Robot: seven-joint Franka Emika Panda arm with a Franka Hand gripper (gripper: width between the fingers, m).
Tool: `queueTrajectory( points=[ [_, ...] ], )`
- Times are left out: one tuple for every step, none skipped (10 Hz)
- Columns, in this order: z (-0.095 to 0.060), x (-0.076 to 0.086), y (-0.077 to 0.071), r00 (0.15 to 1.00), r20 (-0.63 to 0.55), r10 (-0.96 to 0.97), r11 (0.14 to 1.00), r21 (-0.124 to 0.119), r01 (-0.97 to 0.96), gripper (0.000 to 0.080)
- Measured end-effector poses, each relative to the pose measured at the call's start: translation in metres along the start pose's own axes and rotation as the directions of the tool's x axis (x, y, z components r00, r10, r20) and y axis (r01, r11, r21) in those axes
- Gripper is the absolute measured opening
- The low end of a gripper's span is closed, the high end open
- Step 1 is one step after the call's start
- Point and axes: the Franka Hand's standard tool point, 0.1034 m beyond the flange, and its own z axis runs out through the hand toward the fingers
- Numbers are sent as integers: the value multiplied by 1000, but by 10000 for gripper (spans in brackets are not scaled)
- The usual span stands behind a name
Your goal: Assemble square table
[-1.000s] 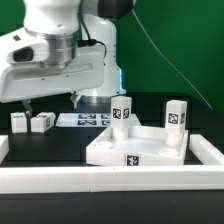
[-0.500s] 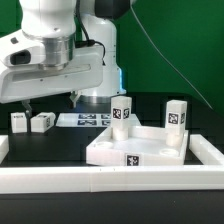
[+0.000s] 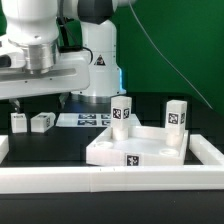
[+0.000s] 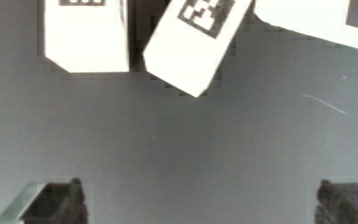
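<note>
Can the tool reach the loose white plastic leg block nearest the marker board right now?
Probably yes: the open tool hovers close above that white plastic leg block, with nothing between them.

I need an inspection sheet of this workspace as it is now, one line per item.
Surface: black table, flat.
Job's things: top lies by the rail; two upright legs at its far corners; two lying legs apart from it.
Clutter: nothing seen.
Grippers: fingers open, empty, near the lying legs.
Cables: one cable before the green wall.
Surroundings: marker board, white rail.
</note>
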Motion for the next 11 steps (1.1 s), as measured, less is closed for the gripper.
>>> queueTrajectory(
  points=[
    [0,0,0,1000,0,-2,1000,0,2,649],
    [0,0,0,1000,1,-2,1000,0,2,649],
    [1,-2,0,999,2,39,999,1,-39,649],
    [3,-7,3,994,10,112,994,5,-112,649],
    [8,-14,5,984,45,170,985,18,-171,649],
    [14,-21,7,970,98,224,973,36,-228,649],
    [16,-21,7,963,129,236,969,48,-244,649],
    [16,-20,7,962,144,231,970,49,-240,649],
    [16,-19,7,964,140,226,971,47,-235,649],
    [17,-19,7,964,141,225,971,47,-234,649],
    [18,-20,6,961,147,233,968,55,-243,649]
  ],
)
